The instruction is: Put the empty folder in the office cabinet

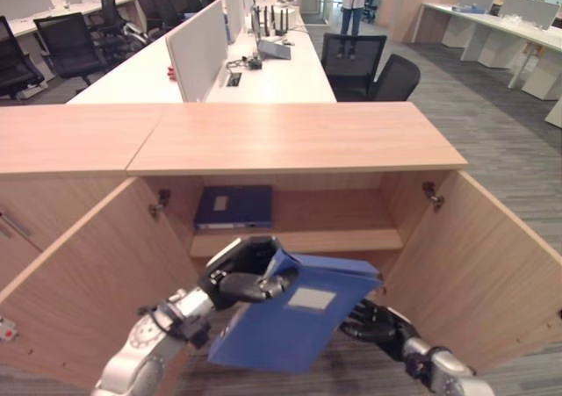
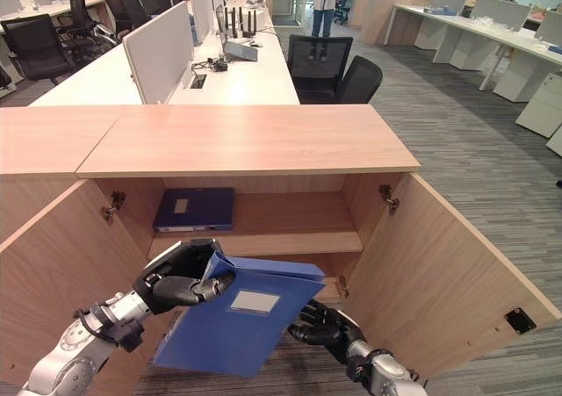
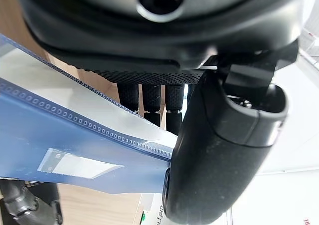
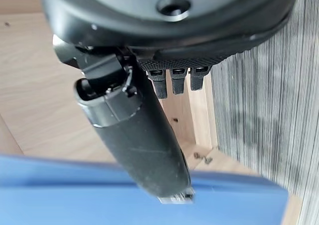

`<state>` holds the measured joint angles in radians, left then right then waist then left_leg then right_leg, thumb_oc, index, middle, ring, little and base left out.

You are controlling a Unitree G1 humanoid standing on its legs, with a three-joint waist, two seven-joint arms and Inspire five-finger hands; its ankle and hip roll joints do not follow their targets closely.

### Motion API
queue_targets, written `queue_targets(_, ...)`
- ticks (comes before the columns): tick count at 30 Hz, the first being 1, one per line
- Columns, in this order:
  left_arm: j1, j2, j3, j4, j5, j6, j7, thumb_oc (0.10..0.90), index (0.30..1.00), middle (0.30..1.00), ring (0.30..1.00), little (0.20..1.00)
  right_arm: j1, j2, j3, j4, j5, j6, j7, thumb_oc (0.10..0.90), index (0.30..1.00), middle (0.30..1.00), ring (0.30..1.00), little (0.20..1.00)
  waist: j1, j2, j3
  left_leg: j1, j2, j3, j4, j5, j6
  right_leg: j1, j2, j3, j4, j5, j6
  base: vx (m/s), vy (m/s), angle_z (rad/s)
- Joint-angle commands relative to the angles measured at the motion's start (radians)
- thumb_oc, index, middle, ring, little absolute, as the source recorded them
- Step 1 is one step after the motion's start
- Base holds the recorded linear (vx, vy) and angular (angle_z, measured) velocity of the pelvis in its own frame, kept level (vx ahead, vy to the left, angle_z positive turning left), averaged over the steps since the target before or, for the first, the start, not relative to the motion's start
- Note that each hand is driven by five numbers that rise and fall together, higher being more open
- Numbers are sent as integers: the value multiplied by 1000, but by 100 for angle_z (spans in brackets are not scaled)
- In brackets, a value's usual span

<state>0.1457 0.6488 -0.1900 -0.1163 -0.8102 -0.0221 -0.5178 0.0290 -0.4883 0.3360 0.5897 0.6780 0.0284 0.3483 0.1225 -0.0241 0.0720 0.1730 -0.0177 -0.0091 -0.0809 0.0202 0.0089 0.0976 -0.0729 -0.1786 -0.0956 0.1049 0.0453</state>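
Left robot hand (image 1: 244, 277), lower centre of frame: thumb and fingers pinch the upper left corner of the blue folder (image 1: 294, 326). Right robot hand (image 1: 378, 321), lower right, sits at the folder's far edge, thumb on the cover; fingers open. Folder hangs tilted in front of the open cabinet (image 1: 299, 141), not yet inside. A second folder (image 1: 234, 206) lies on the upper shelf (image 1: 334, 216), left side. Step in hand: holding the folder nearly still while the right hand reaches for it. Next move likely calls for levelling the folder and sliding it onto a shelf, clear of both doors.

Office chairs (image 1: 364, 62), long desk (image 1: 272, 71), person (image 1: 353, 1)
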Motion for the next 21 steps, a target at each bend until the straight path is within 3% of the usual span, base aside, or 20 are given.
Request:
queue_targets(1, -101, 17, 38, -45, -40, -84, -46, 400, 300, 300, 300, 300, -136, -31, -34, -5, -16, -56, 39, 800, 900, 900, 900, 900, -3, -55, -31, 11, -14, -71, -6, -89, -12, 56, -27, -51, 8, -62, 60, 0, 0, 0)
queue_targets(21, -138, -61, 10, -45, -56, -90, -10, 400, 300, 300, 300, 300, -139, 103, -56, -40, 119, -82, 2, 800, 900, 900, 900, 900, -16, -49, -31, 13, -15, -72, -6, -93, -9, 58, -28, -48, 8, -63, 56, 0, 0, 0)
